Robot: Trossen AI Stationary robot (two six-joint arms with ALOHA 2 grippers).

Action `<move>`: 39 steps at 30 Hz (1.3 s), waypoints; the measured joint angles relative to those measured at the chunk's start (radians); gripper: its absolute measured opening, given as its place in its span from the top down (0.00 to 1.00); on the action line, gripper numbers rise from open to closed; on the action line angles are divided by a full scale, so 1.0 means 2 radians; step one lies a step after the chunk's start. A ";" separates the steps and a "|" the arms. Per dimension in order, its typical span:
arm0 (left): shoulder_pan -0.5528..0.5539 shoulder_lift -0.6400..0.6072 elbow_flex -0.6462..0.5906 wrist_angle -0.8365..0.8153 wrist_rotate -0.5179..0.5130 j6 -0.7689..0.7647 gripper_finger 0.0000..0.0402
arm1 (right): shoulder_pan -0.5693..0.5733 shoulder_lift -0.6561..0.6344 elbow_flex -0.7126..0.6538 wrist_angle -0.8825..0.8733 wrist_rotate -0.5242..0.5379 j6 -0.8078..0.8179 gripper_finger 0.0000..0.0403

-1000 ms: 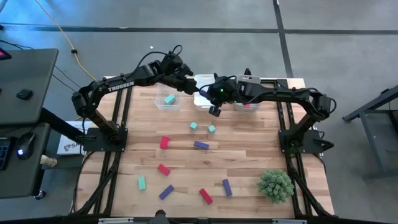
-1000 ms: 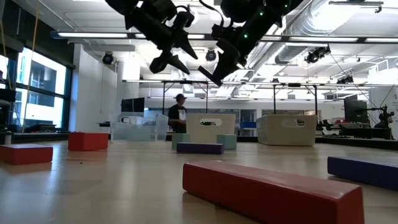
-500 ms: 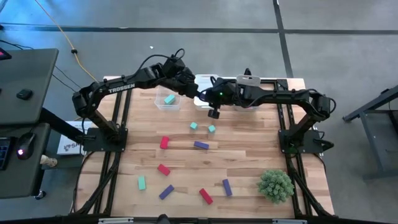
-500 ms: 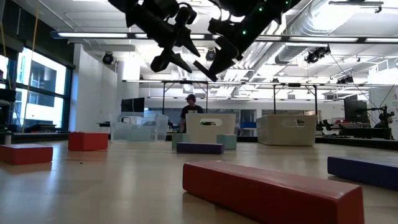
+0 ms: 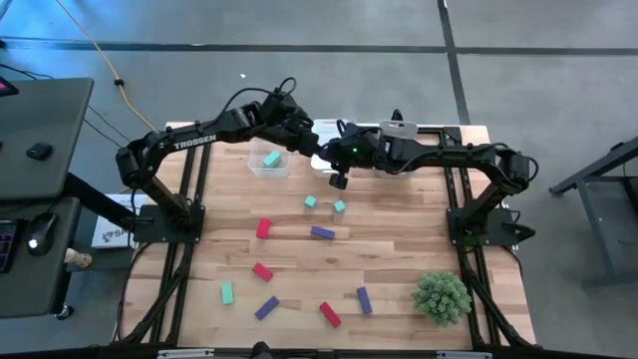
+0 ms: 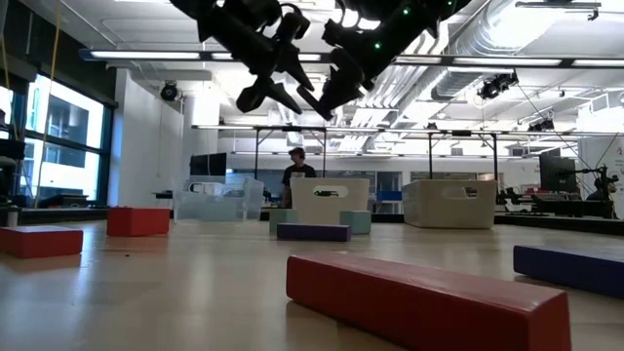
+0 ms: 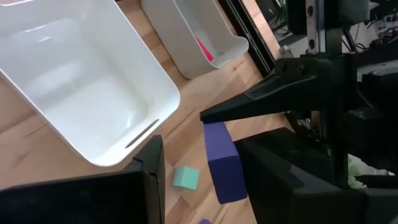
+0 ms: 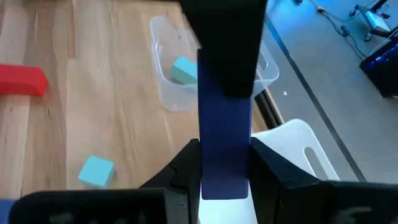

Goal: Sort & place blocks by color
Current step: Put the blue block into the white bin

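Observation:
A purple block [image 8: 225, 124], a short bar, hangs in the air over the near rim of the white bin [image 7: 93, 93]. My right gripper [image 8: 225, 168] is shut on it. My left gripper [image 7: 199, 168] is open, with its fingers on either side of the bar's other end [image 7: 221, 162]. In the left wrist view a gap shows between one finger [image 7: 152, 177] and the bar. In the high view both grippers meet at the far middle, left [image 5: 311, 145] and right [image 5: 332, 165]. Several red, teal and purple blocks lie on the table, among them a purple one [image 5: 322, 232]. My right gripper pinches the bar's near end [image 8: 225, 177] between its two fingers. The bar sticks out forward along the fingers, slanting down toward the table's left. It is lifted clear of table and bins. My left gripper: whether one finger [image 7: 267, 174] touches the bar, I cannot tell.
A clear bin [image 5: 269, 162] at the far left holds a teal block [image 5: 271, 159]. A second white bin [image 7: 199, 37] holds something red. A spiky green plant ball [image 5: 442, 296] stands at the near right. A person stands in the room behind [image 6: 297, 171].
My right gripper has tipped up a little and carried the purple bar up and toward my left gripper, so the two grippers now stand closer together. The blocks on the table have not moved.

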 joint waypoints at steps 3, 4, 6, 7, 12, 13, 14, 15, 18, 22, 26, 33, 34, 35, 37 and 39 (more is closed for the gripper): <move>0.000 0.000 0.000 0.006 0.000 0.000 0.71 | 0.000 0.000 0.000 0.011 0.000 0.010 0.81; 0.000 0.000 0.000 0.009 -0.001 0.000 0.71 | 0.000 0.000 0.000 0.014 0.000 0.011 0.81; 0.000 0.000 0.000 0.013 -0.001 0.001 0.73 | 0.000 0.000 0.000 0.017 0.002 0.011 0.81; 0.000 0.000 0.000 0.016 -0.002 0.003 0.73 | 0.000 0.000 0.000 0.018 0.002 0.012 0.81; 0.000 0.000 0.000 0.026 -0.002 0.009 0.80 | -0.001 0.000 0.000 0.020 0.002 0.009 0.81; 0.000 0.000 0.000 0.028 -0.002 0.013 0.82 | -0.001 0.000 0.000 0.020 0.001 0.009 0.81; 0.000 0.000 0.000 0.030 -0.002 0.017 0.83 | -0.002 0.000 0.000 0.020 0.002 0.008 0.81; 0.000 0.000 0.000 0.031 -0.002 0.018 0.85 | -0.001 0.000 0.000 0.019 0.005 0.008 0.81; 0.000 0.000 0.000 0.032 0.000 0.019 0.91 | -0.001 0.000 0.000 0.018 0.020 0.007 0.81; 0.000 0.000 0.000 0.033 0.000 0.017 0.96 | -0.002 0.000 0.000 0.018 0.023 0.007 0.81; 0.000 0.000 0.000 0.033 0.000 0.017 0.97 | -0.002 0.000 0.000 0.018 0.028 0.006 0.81; 0.000 0.000 0.000 0.033 0.003 0.028 0.92 | 0.000 0.000 0.008 0.018 0.046 -0.007 0.81; 0.000 0.000 0.000 0.033 0.006 0.028 0.92 | 0.000 0.000 0.009 0.019 0.049 -0.009 0.81; 0.000 0.000 0.000 0.031 0.008 0.029 0.92 | 0.000 0.000 0.012 0.020 0.053 -0.009 0.81; 0.000 0.000 0.000 0.029 0.009 0.029 0.94 | -0.001 0.000 0.015 0.023 0.060 -0.009 0.81; 0.000 0.000 0.000 0.028 0.009 0.033 0.96 | -0.001 0.000 0.016 0.025 0.062 -0.009 0.81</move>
